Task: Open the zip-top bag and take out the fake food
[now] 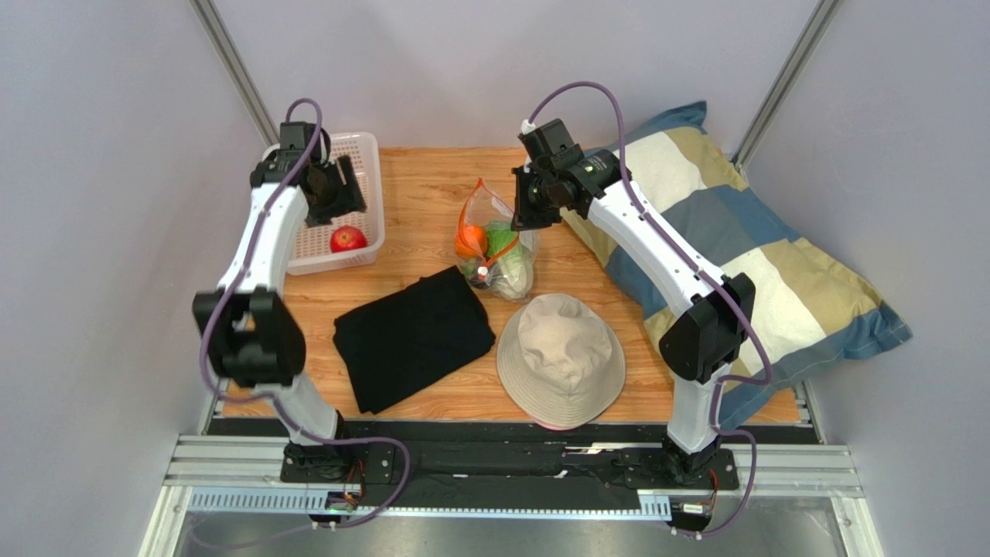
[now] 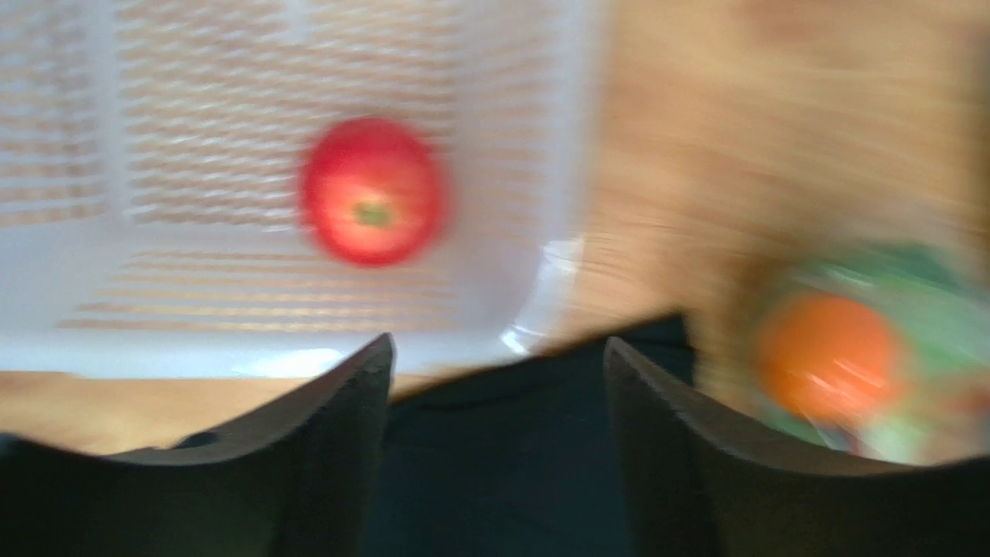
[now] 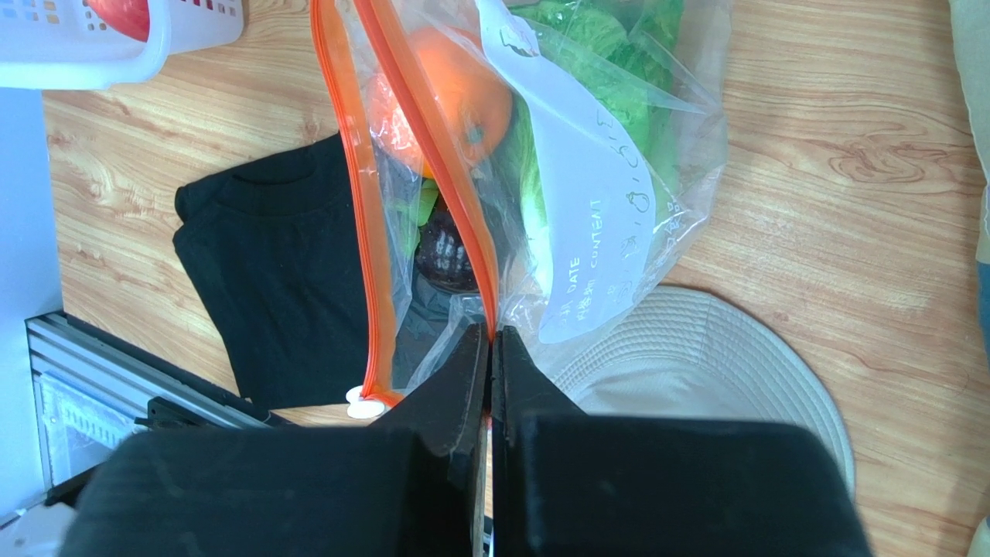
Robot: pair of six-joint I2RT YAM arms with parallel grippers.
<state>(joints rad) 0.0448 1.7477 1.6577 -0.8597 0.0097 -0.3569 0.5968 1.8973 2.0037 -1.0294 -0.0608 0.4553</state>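
The zip-top bag (image 1: 497, 246) stands on the wooden table, its mouth held up and open. My right gripper (image 1: 522, 207) is shut on one side of the orange zip strip (image 3: 447, 174), as the right wrist view shows (image 3: 489, 333). Inside the bag I see the orange fruit (image 3: 451, 99), the green cabbage (image 3: 598, 64) and the dark round fruit (image 3: 446, 252). The red apple (image 1: 346, 239) lies in the white mesh basket (image 1: 360, 157). My left gripper (image 1: 335, 189) hovers over the basket, open and empty (image 2: 497, 360). The left wrist view is blurred; the apple (image 2: 372, 192) shows there.
A folded black shirt (image 1: 413, 334) lies front left and a beige bucket hat (image 1: 560, 357) front centre. A patchwork pillow (image 1: 755, 261) fills the right side. The bag's white slider (image 3: 365, 404) hangs at the strip's end.
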